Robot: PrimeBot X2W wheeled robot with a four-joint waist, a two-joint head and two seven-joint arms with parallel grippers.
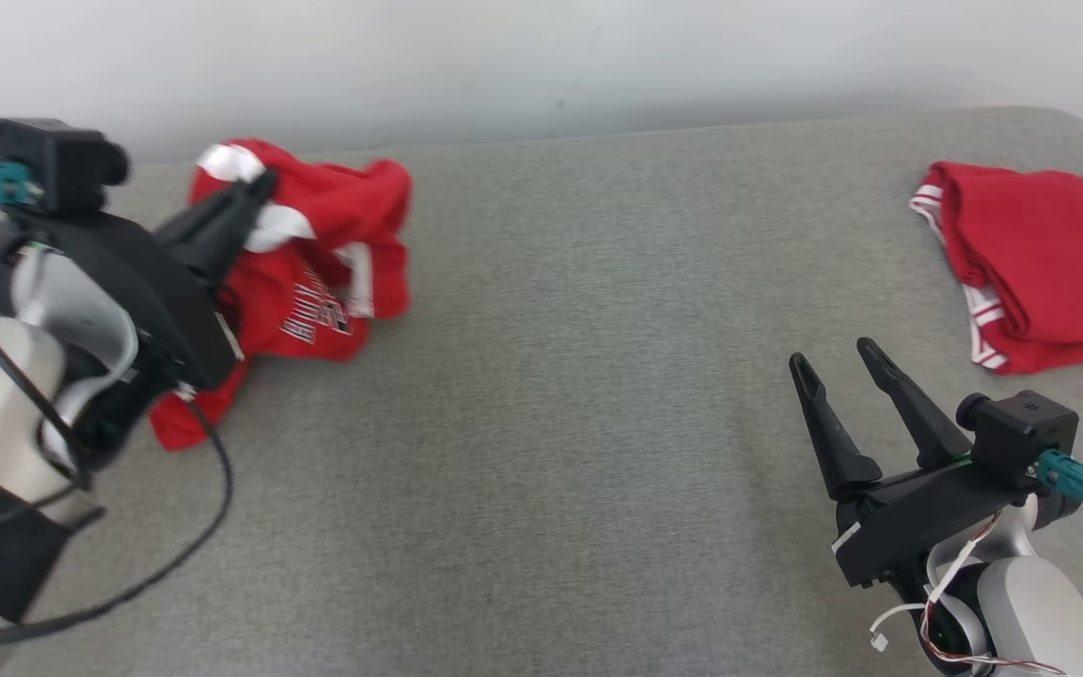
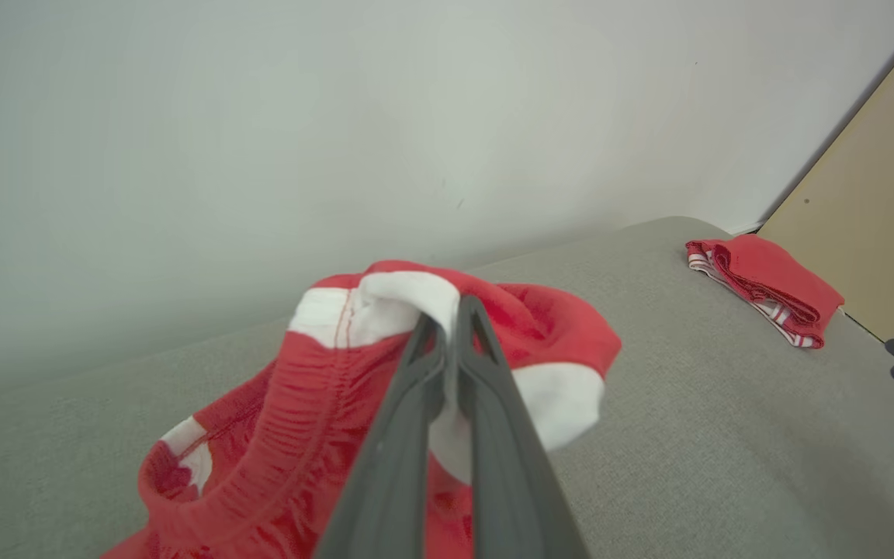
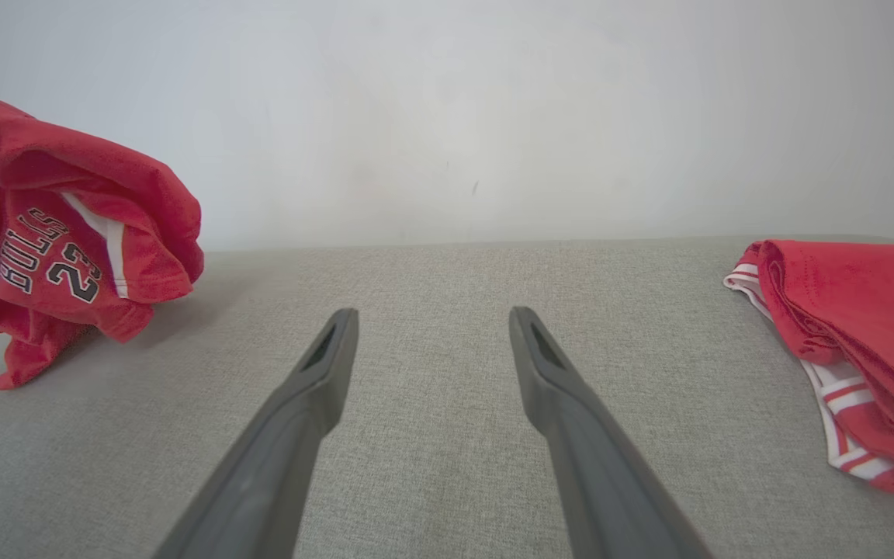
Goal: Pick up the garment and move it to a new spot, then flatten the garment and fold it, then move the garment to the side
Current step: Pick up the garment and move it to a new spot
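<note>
The left gripper was pinched shut on the garment by its white trim, the cloth hanging bunched over the far left end of the cushion. The right gripper gaped empty, well apart to the right; left was nearer.

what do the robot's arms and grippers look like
The left gripper and right gripper each have two long, tapered dark grey jaws on a black base. Each wrist carries a black boxy camera with a teal plug. The forearms are pale grey-white. A black cable loops off the left arm; thin red and white wires trail by the right wrist.
</note>
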